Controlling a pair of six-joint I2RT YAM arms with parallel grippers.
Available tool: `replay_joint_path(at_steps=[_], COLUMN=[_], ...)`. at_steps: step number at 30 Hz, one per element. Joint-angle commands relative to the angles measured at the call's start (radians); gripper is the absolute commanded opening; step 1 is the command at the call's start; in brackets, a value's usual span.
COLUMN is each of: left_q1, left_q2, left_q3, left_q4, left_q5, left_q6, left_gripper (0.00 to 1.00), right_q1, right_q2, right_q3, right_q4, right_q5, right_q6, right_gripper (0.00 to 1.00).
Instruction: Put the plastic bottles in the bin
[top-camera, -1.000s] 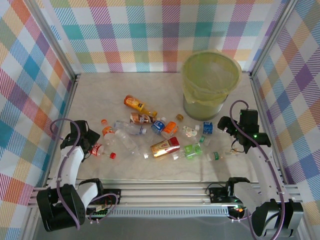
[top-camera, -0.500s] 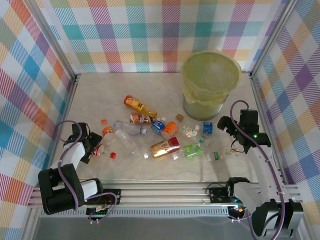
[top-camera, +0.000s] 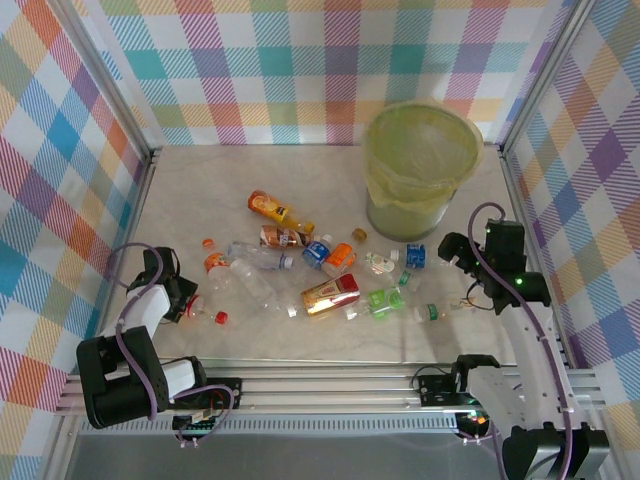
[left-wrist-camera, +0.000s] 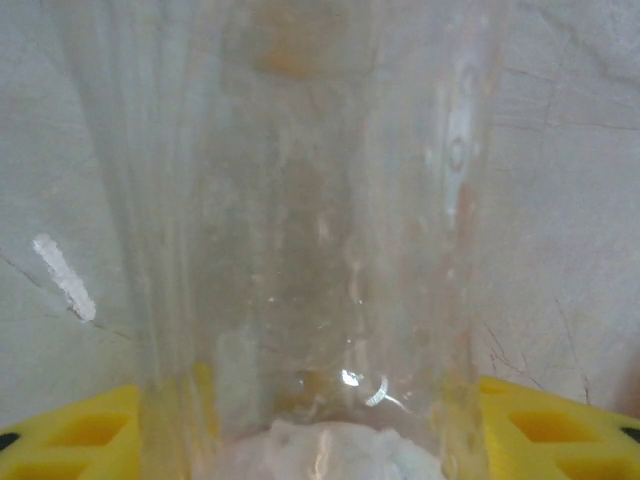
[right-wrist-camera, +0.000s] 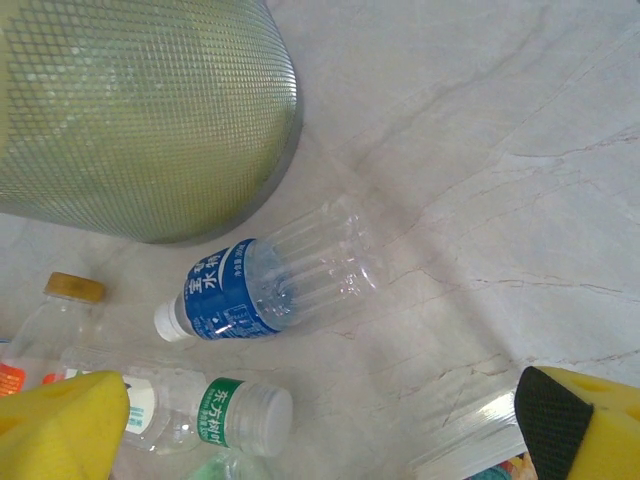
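Note:
Several plastic bottles lie scattered mid-table, among them a gold and red one (top-camera: 330, 294), a green one (top-camera: 384, 299) and an orange one (top-camera: 278, 209). At the left, my left gripper (top-camera: 178, 300) is shut on a clear bottle (top-camera: 203, 309) with a red cap; that clear bottle (left-wrist-camera: 310, 250) spans the gap between the yellow fingers (left-wrist-camera: 70, 435). The bin (top-camera: 420, 160), lined in yellow-green, stands at the back right. My right gripper (top-camera: 455, 262) hovers open in front of it. A blue-labelled bottle (right-wrist-camera: 270, 285) lies beyond the right gripper (right-wrist-camera: 320, 440), nothing between its fingers.
The bin's mesh wall (right-wrist-camera: 140, 110) rises close beyond the blue-labelled bottle. A green-labelled clear bottle (right-wrist-camera: 215, 415) and another clear bottle (right-wrist-camera: 470, 445) lie near the right fingers. Checkered walls enclose the table on three sides.
My left gripper dropped to the table and closed on the red-capped clear bottle, which shifted slightly left. The right arm rose a little, still open.

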Motion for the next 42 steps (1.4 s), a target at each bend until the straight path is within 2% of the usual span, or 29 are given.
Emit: replay_joint_path(at_steps=[1, 10, 20, 23, 30, 37, 42], left_q1=[0.006, 0.006, -0.017, -0.067, -0.252, -0.447, -0.578], left_q2=[-0.04, -0.268, -0.386, -0.388, -0.368, -0.3, -0.246], left_q3=[0.009, 0.115, 0.278, 0.324, 0.4, 0.439, 0.467], left_q4=[0.04, -0.095, -0.065, -0.037, 0.114, 0.389, 0.472], left_q5=[0.031, 0.009, 0.186, 0.221, 0.298, 0.439, 0.518], left_q6=[0.013, 0.087, 0.137, 0.14, 0.172, 0.308, 0.448], left_gripper=[0.5, 0.38, 0.32, 0.32, 0.32, 0.31, 0.3], right_q1=[0.001, 0.001, 0.002, 0.005, 0.079, 0.172, 0.258], right_q2=[-0.02, -0.029, -0.045, -0.045, -0.038, 0.072, 0.185], right_q3=[0.051, 0.131, 0.237, 0.26, 0.317, 0.399, 0.478], right_q4=[-0.05, -0.082, -0.091, -0.074, 0.007, 0.133, 0.249], right_q5=[-0.005, -0.063, -0.237, -0.31, -0.415, -0.537, -0.616], right_q6=[-0.003, 0.008, 0.027, 0.033, 0.058, 0.083, 0.109], right_gripper=[1.0, 1.0, 1.0, 1.0, 1.0, 1.0, 1.0])
